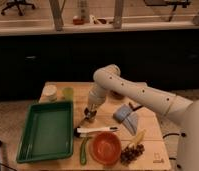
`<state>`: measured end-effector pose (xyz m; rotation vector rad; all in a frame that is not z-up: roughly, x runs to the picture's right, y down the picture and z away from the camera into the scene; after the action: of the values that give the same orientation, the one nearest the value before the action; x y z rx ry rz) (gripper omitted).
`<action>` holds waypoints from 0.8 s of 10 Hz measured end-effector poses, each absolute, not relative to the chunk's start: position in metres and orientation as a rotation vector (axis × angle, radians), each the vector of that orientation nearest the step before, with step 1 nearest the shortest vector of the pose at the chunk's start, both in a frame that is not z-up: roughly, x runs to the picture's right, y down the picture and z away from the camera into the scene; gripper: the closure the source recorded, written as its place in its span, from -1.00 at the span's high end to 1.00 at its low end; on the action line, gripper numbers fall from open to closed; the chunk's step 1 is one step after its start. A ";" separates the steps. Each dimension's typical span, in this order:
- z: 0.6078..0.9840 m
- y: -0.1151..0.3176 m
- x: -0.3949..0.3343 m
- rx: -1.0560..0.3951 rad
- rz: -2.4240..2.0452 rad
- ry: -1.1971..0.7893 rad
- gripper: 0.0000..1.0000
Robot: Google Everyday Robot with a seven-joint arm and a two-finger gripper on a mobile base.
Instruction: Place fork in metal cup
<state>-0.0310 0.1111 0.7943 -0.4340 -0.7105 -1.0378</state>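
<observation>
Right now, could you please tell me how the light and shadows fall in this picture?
Camera view: warm, even light on the table; the white arm is the brightest thing, slightly washed out; the gripper, low over the table beside the green tray, is in shadow; behind the table it is very dark.

dim, warm light | brightest along the top strip | dark band mid-picture | gripper (88, 116) low over pale wooden bench (152, 134), shadowed beneath

The white arm (138, 92) stretches out from the body, elbow bent, claw (87, 118) pointing downward.
</observation>
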 end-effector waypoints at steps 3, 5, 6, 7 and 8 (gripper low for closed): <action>0.794 0.109 -0.031 -0.426 -1.046 -0.713 -1.00; 0.794 0.106 -0.031 -0.423 -1.043 -0.721 -0.85; 0.795 0.105 -0.030 -0.425 -1.041 -0.726 -0.66; 0.796 0.103 -0.031 -0.427 -1.040 -0.730 -0.39; 0.796 0.103 -0.031 -0.431 -1.041 -0.732 -0.23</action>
<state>-0.0306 0.1031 0.7959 -0.4308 -0.7323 -1.0406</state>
